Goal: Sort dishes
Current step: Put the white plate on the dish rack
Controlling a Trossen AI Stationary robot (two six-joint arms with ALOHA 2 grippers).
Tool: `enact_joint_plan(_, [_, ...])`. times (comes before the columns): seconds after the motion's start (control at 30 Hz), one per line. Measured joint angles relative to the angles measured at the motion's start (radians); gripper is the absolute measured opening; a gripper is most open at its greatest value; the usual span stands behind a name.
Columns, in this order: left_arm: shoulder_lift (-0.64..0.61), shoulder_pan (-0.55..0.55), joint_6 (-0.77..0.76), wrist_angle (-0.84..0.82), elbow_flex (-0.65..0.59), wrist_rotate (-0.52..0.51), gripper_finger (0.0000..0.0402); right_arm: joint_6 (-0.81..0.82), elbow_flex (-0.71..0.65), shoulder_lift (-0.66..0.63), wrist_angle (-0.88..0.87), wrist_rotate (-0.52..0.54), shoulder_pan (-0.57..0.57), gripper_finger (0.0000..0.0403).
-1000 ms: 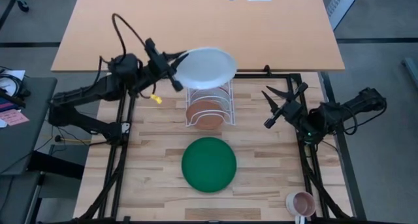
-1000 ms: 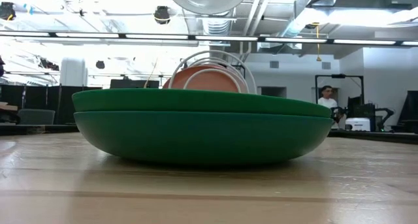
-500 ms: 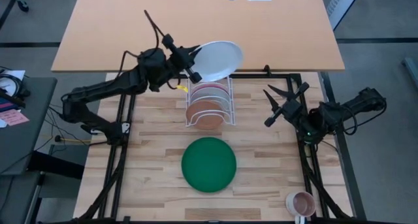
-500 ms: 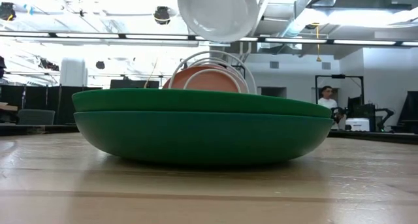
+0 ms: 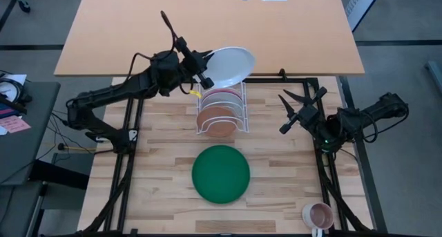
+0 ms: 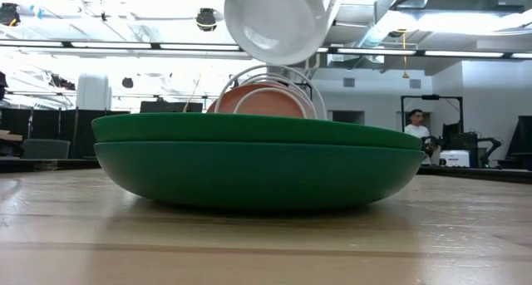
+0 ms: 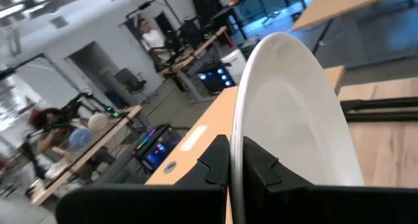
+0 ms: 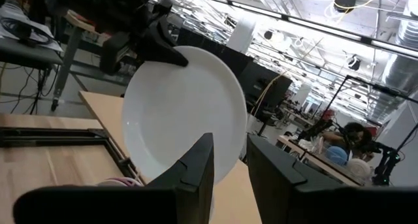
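Since half a second earlier, barely shifted: white plate [image 5: 228,65] held tilted above the far side of the rack [image 5: 221,112], pinched at its rim by the left gripper [image 5: 204,75]; could have slipped or clipped the wires on lowering; right gripper [image 5: 295,111] waited at right, fingers parted, empty; green plate [image 5: 220,173] lay near; pink plate [image 5: 223,95] and brown plate [image 5: 217,122] stood racked, half hidden.

The white plate [image 5: 228,64] looks smooth and glossy, catching highlights. The green plate [image 5: 220,173] is smooth with a duller sheen. The rack [image 5: 238,111] is thin white wire. The desk [image 5: 159,175] is pale, matt wooden planks.
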Motion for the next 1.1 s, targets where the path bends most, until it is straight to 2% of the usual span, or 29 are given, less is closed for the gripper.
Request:
enact_joint_plan(0.43, [-0.002,0.089,-0.009,-0.034,-0.021,0.122,0.0001,0.000,0.000,0.000,0.000,0.000,0.001,0.0096])
enact_joint_plan(0.77, [-0.001,0.114,-0.020,-0.099,-0.023,0.133,0.0001,0.000,0.000,0.000,0.000,0.000,0.001,0.0096])
enact_joint_plan(0.93, [-0.001,0.122,-0.023,-0.080,-0.029,0.146,0.0001,0.000,0.000,0.000,0.000,0.000,0.001,0.0096])
enact_joint_plan(1.1, [-0.002,0.145,-0.021,0.014,-0.104,0.181,0.0001,0.001,0.000,0.000,0.000,0.000,0.001,0.0096])
